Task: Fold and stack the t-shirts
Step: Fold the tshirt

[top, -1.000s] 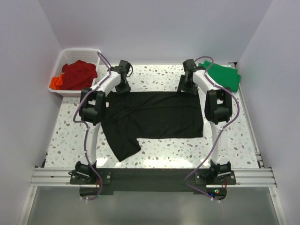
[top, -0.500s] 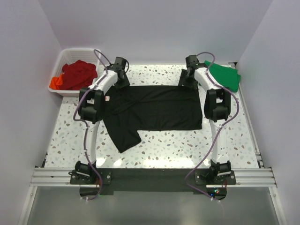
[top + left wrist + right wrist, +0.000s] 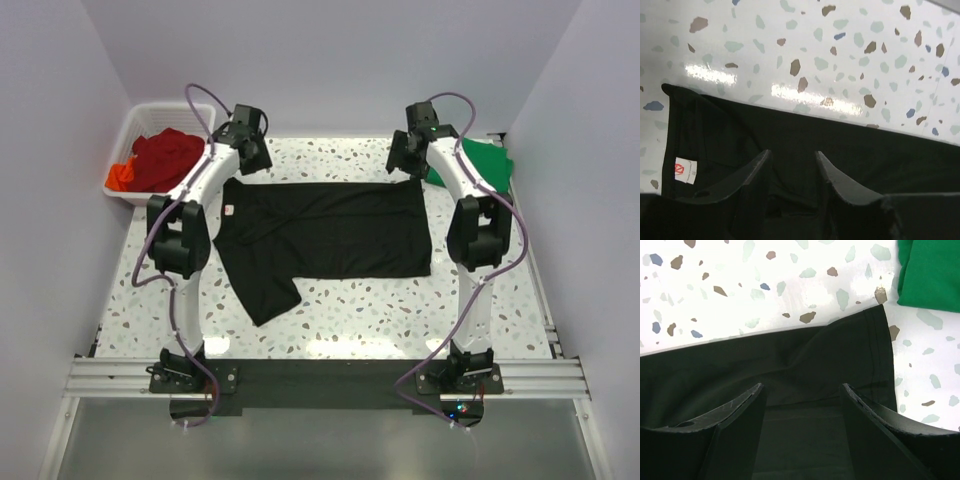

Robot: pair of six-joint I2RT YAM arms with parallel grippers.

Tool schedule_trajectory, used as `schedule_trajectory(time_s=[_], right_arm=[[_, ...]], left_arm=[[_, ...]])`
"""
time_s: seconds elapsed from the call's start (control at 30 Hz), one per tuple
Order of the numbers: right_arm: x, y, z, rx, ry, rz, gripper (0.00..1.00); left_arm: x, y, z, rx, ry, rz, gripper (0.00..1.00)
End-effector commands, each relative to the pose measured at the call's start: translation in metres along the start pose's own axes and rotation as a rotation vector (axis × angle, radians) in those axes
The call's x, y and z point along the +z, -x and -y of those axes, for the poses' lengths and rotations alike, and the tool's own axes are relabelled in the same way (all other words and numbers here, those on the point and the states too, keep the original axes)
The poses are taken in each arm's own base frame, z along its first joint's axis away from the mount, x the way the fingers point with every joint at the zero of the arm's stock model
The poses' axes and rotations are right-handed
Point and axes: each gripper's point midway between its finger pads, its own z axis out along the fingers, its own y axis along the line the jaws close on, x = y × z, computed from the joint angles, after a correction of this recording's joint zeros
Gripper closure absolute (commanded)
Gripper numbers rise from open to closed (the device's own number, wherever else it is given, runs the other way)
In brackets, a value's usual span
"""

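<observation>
A black t-shirt (image 3: pixel 330 235) lies flat across the middle of the table, one sleeve trailing to the near left. Its white tag (image 3: pixel 686 170) shows at the left end. My left gripper (image 3: pixel 247 160) is open and empty just above the shirt's far-left edge; in the left wrist view (image 3: pixel 792 152) black cloth lies under the parted fingers. My right gripper (image 3: pixel 403 165) is wide open over the far-right corner (image 3: pixel 802 386). A green t-shirt (image 3: pixel 485 165) lies at the far right. A dark red t-shirt (image 3: pixel 165 155) and an orange one (image 3: pixel 120 177) sit in the basket.
The white slatted basket (image 3: pixel 140 112) stands at the far left corner. White walls close the table on three sides. The green shirt (image 3: pixel 932 270) lies just beyond the black shirt's right corner. Speckled tabletop (image 3: pixel 400 310) shows in front of the shirt.
The black shirt's far edge has moved farther back and pulled straighter. Both grippers have since drawn back and up off that edge, and the arms are stretched out more.
</observation>
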Motion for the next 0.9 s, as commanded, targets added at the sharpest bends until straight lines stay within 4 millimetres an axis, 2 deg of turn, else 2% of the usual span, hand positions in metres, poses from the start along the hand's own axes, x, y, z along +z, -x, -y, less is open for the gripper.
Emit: schedule_trajectory(time_s=[0.0,0.1,0.2,0.33,0.5,0.73,0.8,0.87], right_arm=[[-0.014,-0.003,-0.007,-0.011,0.03,0.001,0.36],[-0.013,-0.011,-0.005,-0.008,0.025,-0.012,0.36],[-0.012,-0.018,-0.003,-0.007,0.019,-0.026,0.36],[-0.01,-0.023,-0.005,-0.007,0.019,-0.034,0.36],[-0.007,-0.027,-0.007,-0.007,0.018,-0.043,0.37],[-0.006,-0.033,-0.004,-0.006,-0.001,-0.056,0.37],[-0.006,-0.033,-0.003,-0.004,-0.001,-0.058,0.37],[-0.006,-0.035,-0.005,-0.005,0.002,-0.059,0.38]], left_arm=[[-0.009,-0.059,-0.003,0.076,0.026,-0.17,0.58],[-0.017,-0.086,0.003,0.082,0.004,-0.214,0.6],[-0.026,-0.102,0.005,0.082,-0.007,-0.237,0.6],[-0.033,-0.111,0.001,0.092,0.023,-0.239,0.61],[-0.033,-0.116,-0.007,0.094,0.057,-0.246,0.63],[-0.032,-0.127,-0.011,0.105,0.063,-0.269,0.82],[-0.032,-0.131,-0.012,0.11,0.067,-0.275,0.82],[-0.032,-0.131,-0.014,0.114,0.072,-0.273,0.77]])
